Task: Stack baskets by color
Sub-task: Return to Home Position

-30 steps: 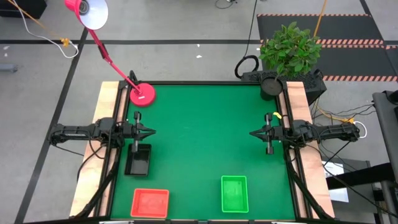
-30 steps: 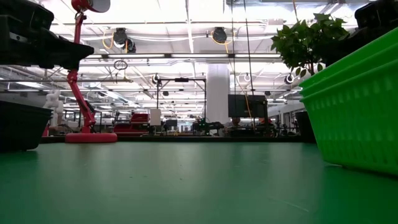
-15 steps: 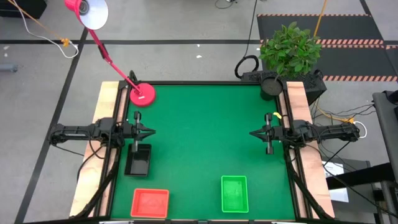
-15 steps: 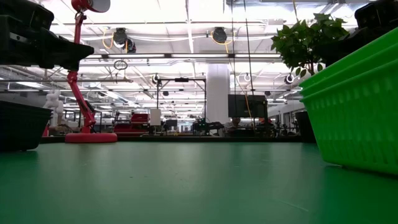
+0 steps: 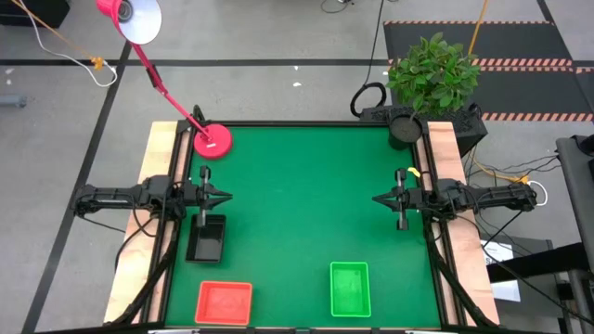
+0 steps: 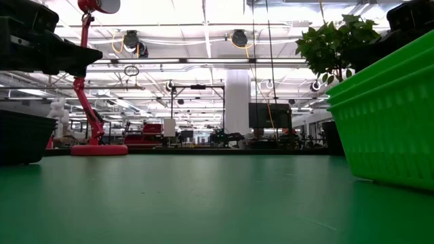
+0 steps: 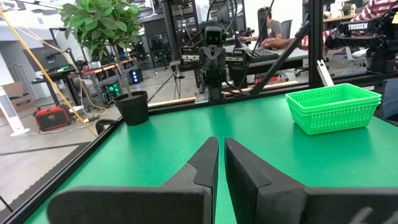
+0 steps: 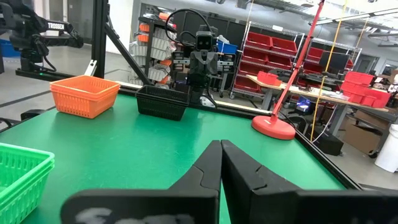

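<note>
Both claws pinched together, empty: left gripper (image 5: pixel 221 197) and right gripper (image 5: pixel 379 199) at opposite sides of the green table (image 5: pixel 297 167). The black slatted plastic basket stack (image 5: pixel 206 238) lay just beside the left gripper. The red-orange basket stack (image 5: pixel 224 302) and green basket stack (image 5: pixel 350 289) sat along the front edge, green nearer the right.

Table (image 5: pixel 306 204): green mat top with a wooden strip down the left and right sides.

On the mat:
- pink lamp base (image 5: pixel 213 142), upper left corner
- black plant pot (image 5: pixel 404 128), upper right corner
- black baskets (image 5: pixel 206 238), left edge, lower half
- red-orange baskets (image 5: pixel 224 302), lower left
- green baskets (image 5: pixel 350 289), lower middle-right

The three piles stand well apart. The green pile shows layered rims, probably three.
</note>
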